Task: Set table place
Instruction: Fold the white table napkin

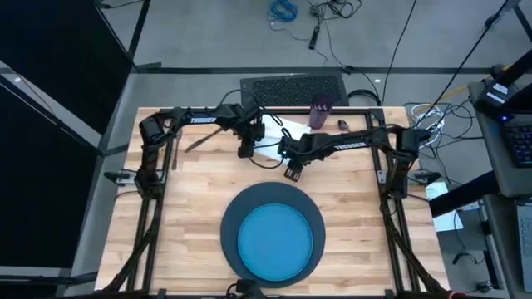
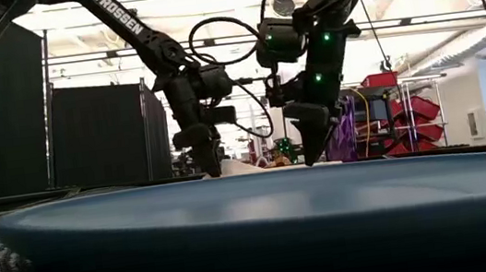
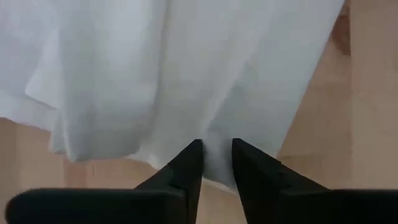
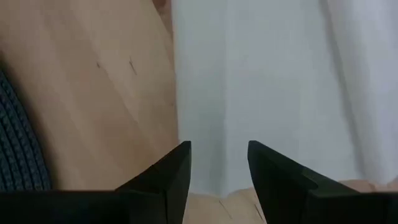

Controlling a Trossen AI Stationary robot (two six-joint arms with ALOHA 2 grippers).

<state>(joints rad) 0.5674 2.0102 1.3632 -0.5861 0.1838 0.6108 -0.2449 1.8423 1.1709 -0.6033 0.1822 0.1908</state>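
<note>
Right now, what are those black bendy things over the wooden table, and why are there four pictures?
They are two robot arms. Each ends in a two-finger pincer. One camera looks down from above, one peeks across the pale wooden plank table from its edge, and one sits on each wrist. A bright blue round plate rests on a large dark navy round disc. Farther back lie a crumpled white cloth napkin and a small purple cup. The left pincer is over the napkin's edge, fingers slightly apart. The right pincer is open above the napkin too. Neither holds anything yet.
</note>
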